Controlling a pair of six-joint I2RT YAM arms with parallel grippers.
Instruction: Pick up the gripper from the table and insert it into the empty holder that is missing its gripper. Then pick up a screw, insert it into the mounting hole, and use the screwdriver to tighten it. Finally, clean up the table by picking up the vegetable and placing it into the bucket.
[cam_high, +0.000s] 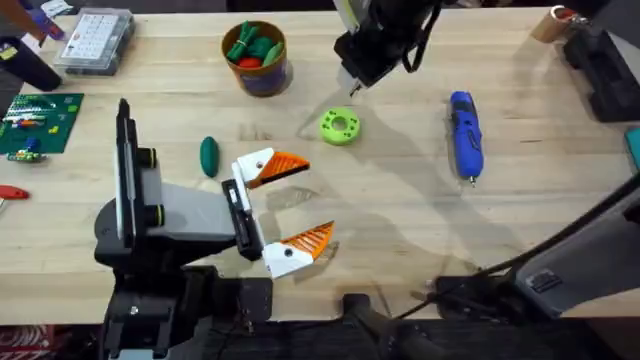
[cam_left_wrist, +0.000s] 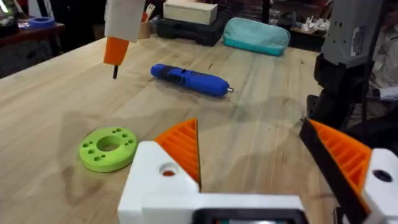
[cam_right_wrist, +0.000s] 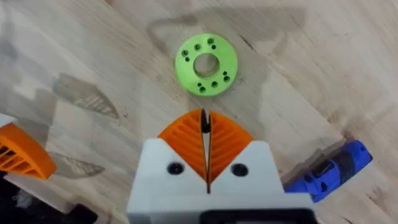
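- Right hand (cam_right_wrist: 206, 124) hovers above the lime-green disc (cam_right_wrist: 206, 65), pads clenched on a thin dark screw (cam_right_wrist: 204, 122) whose tip pokes out between them.
- Risk: screw is tiny and pinched at its end; a tilt or slip on the way down could drop it or miss the disc's small holes.
- Left hand (cam_high: 285, 205) rests low over the counter (cam_high: 400, 215), released, grasping nothing.
- Screwdriver (cam_high: 465, 133): bright blue, chunky, lying flat on the counter well right of the disc, bit toward the near edge.
- Vegetable (cam_high: 208, 156): dark green oval, near the left hand.
- Bucket (cam_high: 256, 58) stands at the back, already holding toy vegetables.
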